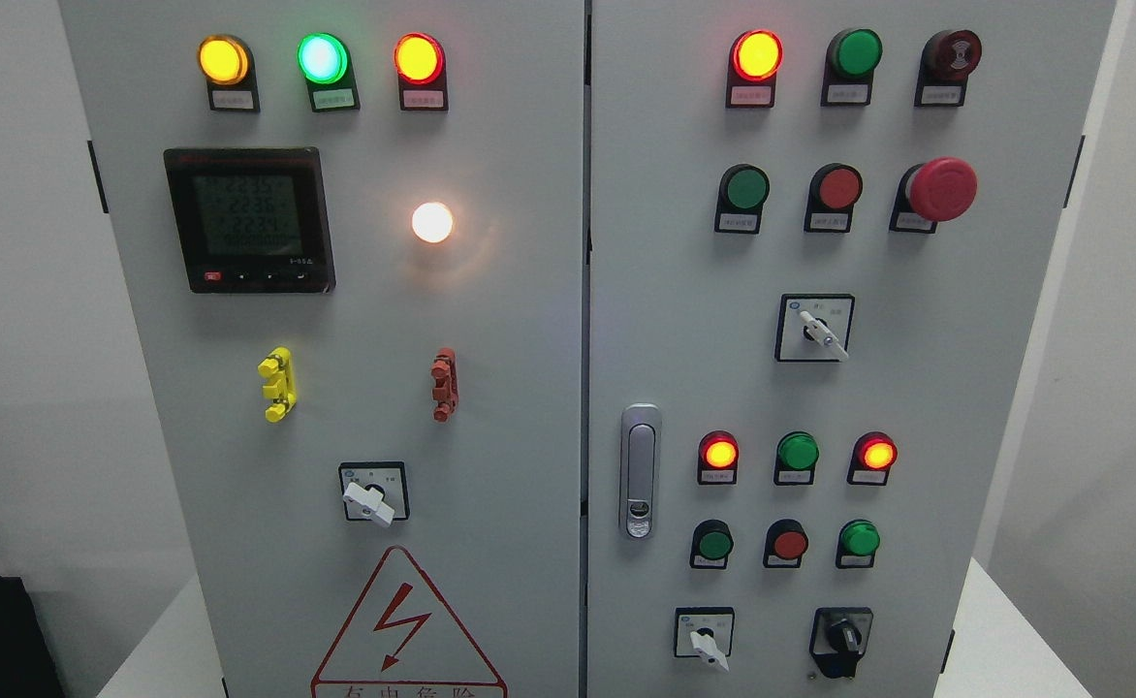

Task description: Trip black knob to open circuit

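Observation:
The black knob (841, 638) is a rotary switch at the bottom right of the right cabinet door (965, 407), its handle pointing roughly straight down. To its left sits a white-handled selector (707, 645). Neither of my hands nor any arm shows in the head view.
The grey cabinet fills the view. A red mushroom stop button (941, 188) and a white selector (817, 332) are higher on the right door. A silver door latch (640, 471) is by the centre seam. The left door carries a meter (249, 219), a lit white lamp (432, 222) and another selector (371, 498).

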{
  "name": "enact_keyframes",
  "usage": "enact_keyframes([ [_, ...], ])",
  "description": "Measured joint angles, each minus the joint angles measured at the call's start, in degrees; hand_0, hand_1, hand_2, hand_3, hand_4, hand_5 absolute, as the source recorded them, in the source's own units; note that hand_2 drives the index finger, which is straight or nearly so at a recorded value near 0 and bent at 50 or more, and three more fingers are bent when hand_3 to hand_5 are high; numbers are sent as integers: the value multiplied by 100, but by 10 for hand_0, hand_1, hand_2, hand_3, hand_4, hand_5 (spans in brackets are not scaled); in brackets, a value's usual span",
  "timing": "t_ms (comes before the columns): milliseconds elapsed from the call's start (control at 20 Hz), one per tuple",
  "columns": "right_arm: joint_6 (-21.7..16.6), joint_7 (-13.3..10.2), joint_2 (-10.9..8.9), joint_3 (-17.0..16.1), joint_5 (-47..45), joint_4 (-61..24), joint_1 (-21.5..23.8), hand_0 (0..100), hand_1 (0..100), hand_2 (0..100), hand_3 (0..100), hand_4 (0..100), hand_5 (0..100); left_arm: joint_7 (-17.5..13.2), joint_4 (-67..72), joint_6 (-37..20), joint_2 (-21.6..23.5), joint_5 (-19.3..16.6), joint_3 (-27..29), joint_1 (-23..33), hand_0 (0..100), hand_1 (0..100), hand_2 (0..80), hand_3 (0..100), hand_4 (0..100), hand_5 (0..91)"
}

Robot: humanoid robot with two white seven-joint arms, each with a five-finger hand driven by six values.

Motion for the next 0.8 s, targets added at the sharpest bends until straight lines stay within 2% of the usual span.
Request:
enact_keyframes([
  [501, -20, 35, 0, -2, -6, 20, 0, 0, 205, 0, 0, 0, 0, 0, 0, 1, 0, 0, 0, 0, 120, 389, 0, 0, 0, 0],
  [802, -65, 190, 0, -35, -40, 14, -35, 0, 190, 0, 0, 0, 0, 0, 0, 1, 0, 0, 0, 0, 120, 389, 0, 0, 0, 0],
])
